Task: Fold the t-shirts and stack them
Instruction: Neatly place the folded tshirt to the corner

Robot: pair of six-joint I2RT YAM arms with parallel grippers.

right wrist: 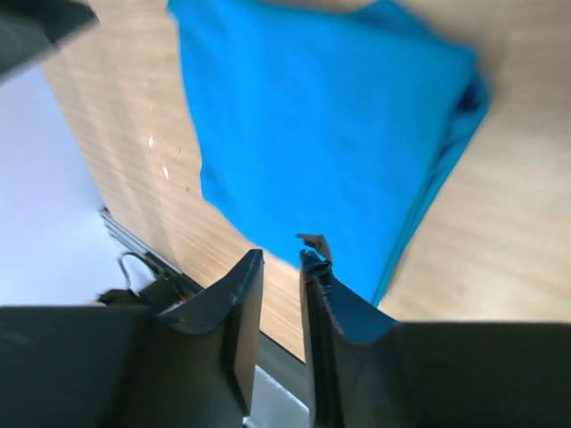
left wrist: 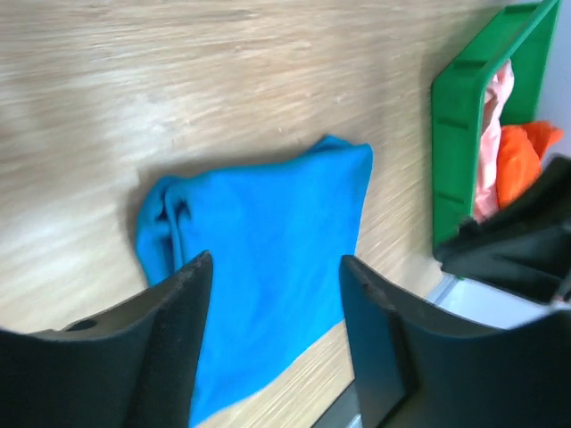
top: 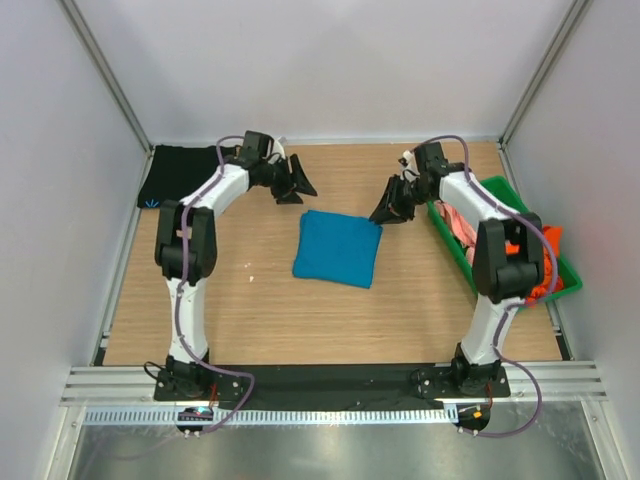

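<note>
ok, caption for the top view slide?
Folded blue t-shirt lies between left gripper and right gripper; black t-shirt far left, green tray with clothes right.

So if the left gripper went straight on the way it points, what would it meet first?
Probably the folded teal-blue t-shirt, which lies straight ahead of the left gripper; how far is unclear.

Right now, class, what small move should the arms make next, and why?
Probably lower the open left gripper to the edge of the teal-blue t-shirt and grip it: it lies folded mid-table, apart from the black t-shirt at the far-left corner, so stacking seems due.
</note>
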